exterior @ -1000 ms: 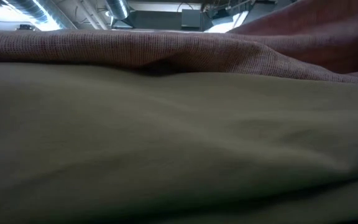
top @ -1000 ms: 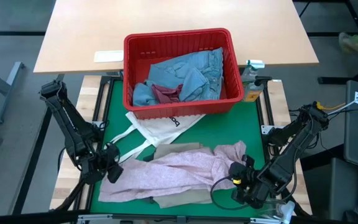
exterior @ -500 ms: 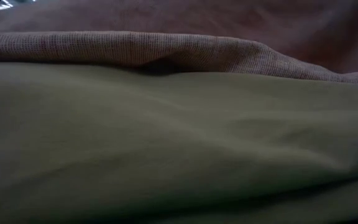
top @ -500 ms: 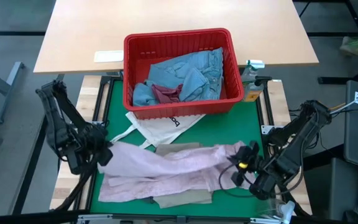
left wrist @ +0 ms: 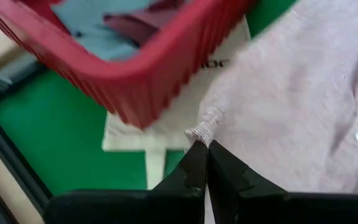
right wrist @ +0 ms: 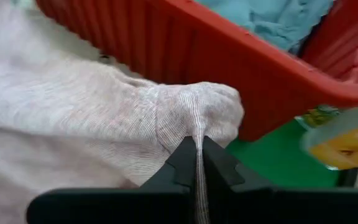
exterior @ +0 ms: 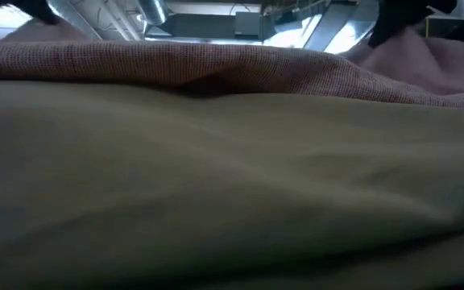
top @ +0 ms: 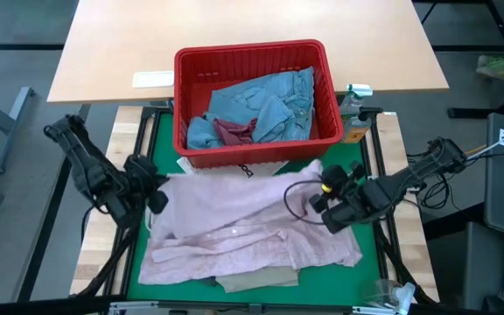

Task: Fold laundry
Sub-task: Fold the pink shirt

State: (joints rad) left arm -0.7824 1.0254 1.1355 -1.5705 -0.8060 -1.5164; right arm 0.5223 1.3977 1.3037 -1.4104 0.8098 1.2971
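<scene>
The mottled pink top lies spread over the green mat, with its far edge raised close to the red basket. My left gripper is shut on the top's far left corner, and my right gripper is shut on its far right corner. Beige trousers lie under the top's near edge and fill the low view, with the pink top behind them. Light blue denim jeans lie in the basket. My left gripper pinches a small tuft at the pink top's corner between its two fingertips, slanting down from the table's left. The corner is lifted; the cloth runs from it toward the other gripper. My right gripper pinches a bunched fold of the top's other far corner between its fingers, slanting down from the right. That corner is lifted clear, and the rest of the top slopes down onto the mat.
The red basket stands at the mat's far side, just beyond both grippers, and also holds a dark red garment. A white tote bag lies under the top's far edge. A bottle with a yellow label stands right of the basket.
Both grippers, still shut, have risen and gone toward the far edge and the basket, drawing the pink top's far edge with them. The top has spread out from a narrow strip and now covers the tote bag; its near edge has stayed on the trousers.
</scene>
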